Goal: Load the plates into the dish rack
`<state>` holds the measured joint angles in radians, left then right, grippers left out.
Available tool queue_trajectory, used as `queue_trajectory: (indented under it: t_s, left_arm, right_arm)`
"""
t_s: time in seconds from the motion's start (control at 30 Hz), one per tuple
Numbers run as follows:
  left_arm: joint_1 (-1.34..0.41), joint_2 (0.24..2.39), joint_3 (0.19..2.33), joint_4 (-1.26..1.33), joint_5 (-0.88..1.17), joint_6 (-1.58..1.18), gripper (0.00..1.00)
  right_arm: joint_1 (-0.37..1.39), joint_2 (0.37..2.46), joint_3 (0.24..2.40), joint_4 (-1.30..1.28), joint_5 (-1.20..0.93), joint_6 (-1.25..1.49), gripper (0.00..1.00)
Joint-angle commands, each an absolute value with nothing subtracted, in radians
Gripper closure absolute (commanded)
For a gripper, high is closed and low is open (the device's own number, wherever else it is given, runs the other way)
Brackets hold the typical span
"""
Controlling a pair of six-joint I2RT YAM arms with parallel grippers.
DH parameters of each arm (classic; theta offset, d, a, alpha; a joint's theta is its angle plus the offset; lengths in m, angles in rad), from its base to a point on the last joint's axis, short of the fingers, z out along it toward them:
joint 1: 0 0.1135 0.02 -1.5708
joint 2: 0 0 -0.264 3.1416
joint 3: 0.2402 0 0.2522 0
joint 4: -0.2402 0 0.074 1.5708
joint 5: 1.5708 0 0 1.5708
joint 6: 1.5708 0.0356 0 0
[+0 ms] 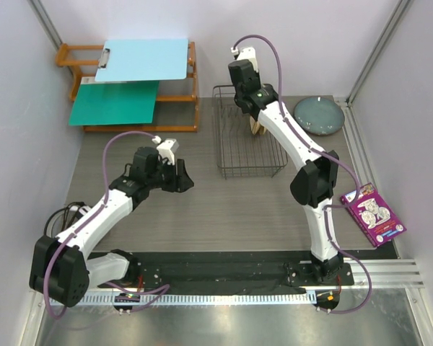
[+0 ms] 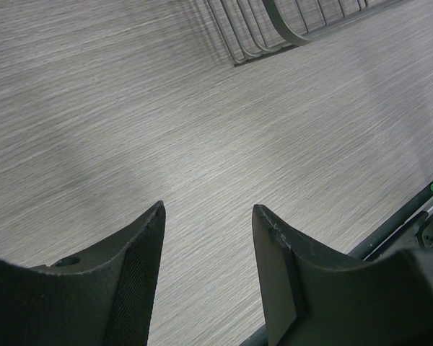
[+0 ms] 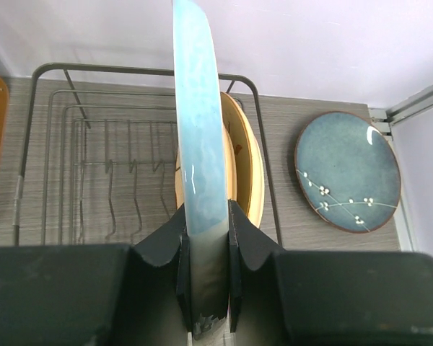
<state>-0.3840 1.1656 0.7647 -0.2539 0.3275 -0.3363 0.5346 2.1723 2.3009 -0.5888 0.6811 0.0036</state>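
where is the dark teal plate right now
In the top view the dark teal plate lies flat on the table, right of the dish rack, by the back right corner.

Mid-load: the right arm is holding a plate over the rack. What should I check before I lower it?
1. Right gripper shut on light-blue plate: ok.
2. Plate upright, edge-on over dish rack: ok.
3. Clearance from the racked tan-orange plate: cannot tell.
4. Free prongs on its other side: ok.
5. Left gripper open, empty, away from rack: ok.
6. Teal plate loaded: not ok, it lies on the table.
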Motion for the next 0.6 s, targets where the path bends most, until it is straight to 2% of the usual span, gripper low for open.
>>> queue_trajectory:
  t_s: [0.0,0.57]
  left_arm:
    - [-0.376,1.151,0.749,-0.195,0.345,-0.341,0.47]
    - [-0.370,1.152,0.718,-0.176,0.333,-0.345,0.46]
  right_arm:
    - [0.543,2.157,2.333,-0.417,0.758,-0.061,0.99]
    - [0.543,2.252,2.335,-0.426,0.742,-0.040,0.99]
